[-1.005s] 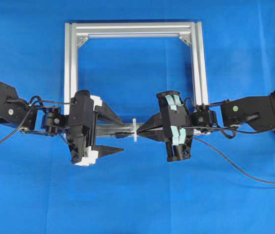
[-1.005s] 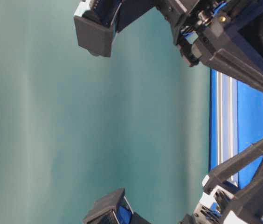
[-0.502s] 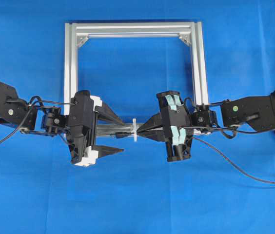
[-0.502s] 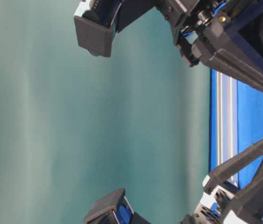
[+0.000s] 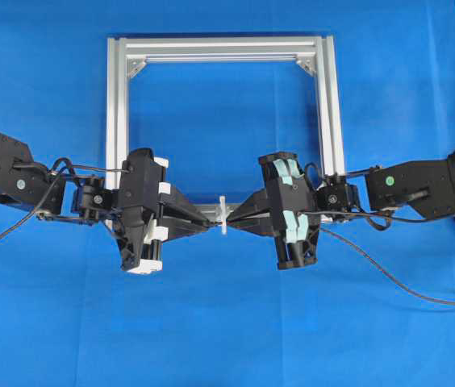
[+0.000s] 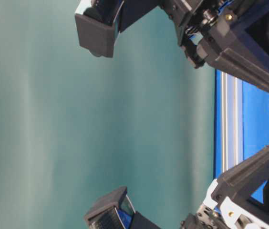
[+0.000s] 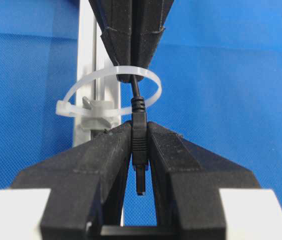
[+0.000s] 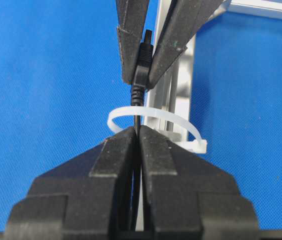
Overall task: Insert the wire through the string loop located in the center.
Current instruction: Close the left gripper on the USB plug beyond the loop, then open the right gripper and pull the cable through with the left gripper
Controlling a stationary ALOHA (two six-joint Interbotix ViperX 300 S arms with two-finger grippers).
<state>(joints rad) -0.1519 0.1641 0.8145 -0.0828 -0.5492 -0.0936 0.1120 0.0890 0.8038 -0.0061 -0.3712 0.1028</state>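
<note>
Seen from overhead on a blue surface [image 5: 227, 322]: two black claws meeting tip to tip at the near bar of a square aluminium frame [image 5: 116, 97], right at the white loop [image 5: 222, 214]. From the left wrist view: left claw [image 7: 139, 131] clenched on the wire's ribbed plug [image 7: 139, 145], plug tip poking back between the fingers [image 7: 106, 150], thin wire [image 7: 136, 90] running on through the loop and into the opposite claw. From the right wrist view: right claw [image 8: 138, 132] clenched on the wire just short of the loop [image 8: 151, 114], plug [image 8: 142, 67] pinched between the far fingers beyond it. Loop standing as an open ring around the wire, its tie head sticking out past the side of the frame bar [image 8: 181, 95]. Overhead again: rest of the wire [image 5: 389, 270] trailing from the right claw [image 5: 234, 219] across the surface toward the right edge; left claw [image 5: 208, 226] just left of the loop.
</note>
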